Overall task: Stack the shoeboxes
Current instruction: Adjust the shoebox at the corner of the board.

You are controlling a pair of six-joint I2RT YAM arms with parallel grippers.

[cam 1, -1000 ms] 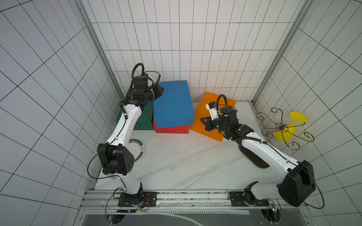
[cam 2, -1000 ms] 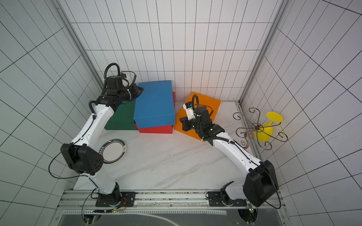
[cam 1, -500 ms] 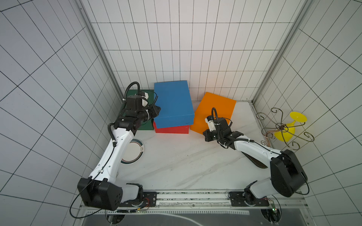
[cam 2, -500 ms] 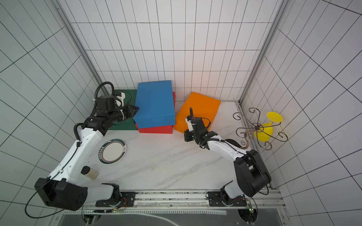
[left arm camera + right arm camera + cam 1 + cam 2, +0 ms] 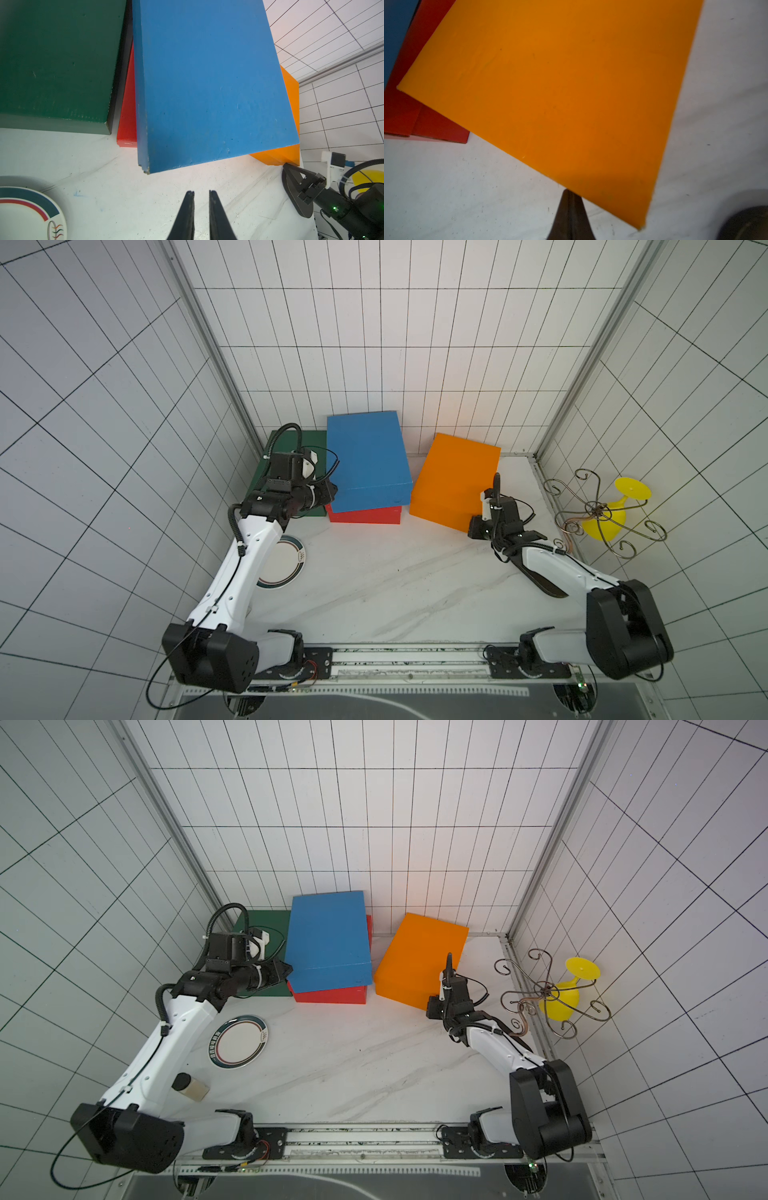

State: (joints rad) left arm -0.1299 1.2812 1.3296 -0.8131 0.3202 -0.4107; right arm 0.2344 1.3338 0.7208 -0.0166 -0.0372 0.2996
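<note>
Top views showed the white, veined table (image 5: 374,593), smooth like marble. Only one step seemed done: the blue box (image 5: 365,456) lay on the red box (image 5: 365,515), a little skewed. The green box (image 5: 56,62) stood alone just beside them, and the orange box (image 5: 457,477) lay turned on the table at their other side, so I judged two were left to stack. All four were flat, rectangular, of matte cardboard with sharp corners. The right gripper (image 5: 571,199), its jaws pressed together, touched the orange box's near edge. The left gripper (image 5: 201,196) hovered near the blue corner with a narrow gap, holding nothing.
</note>
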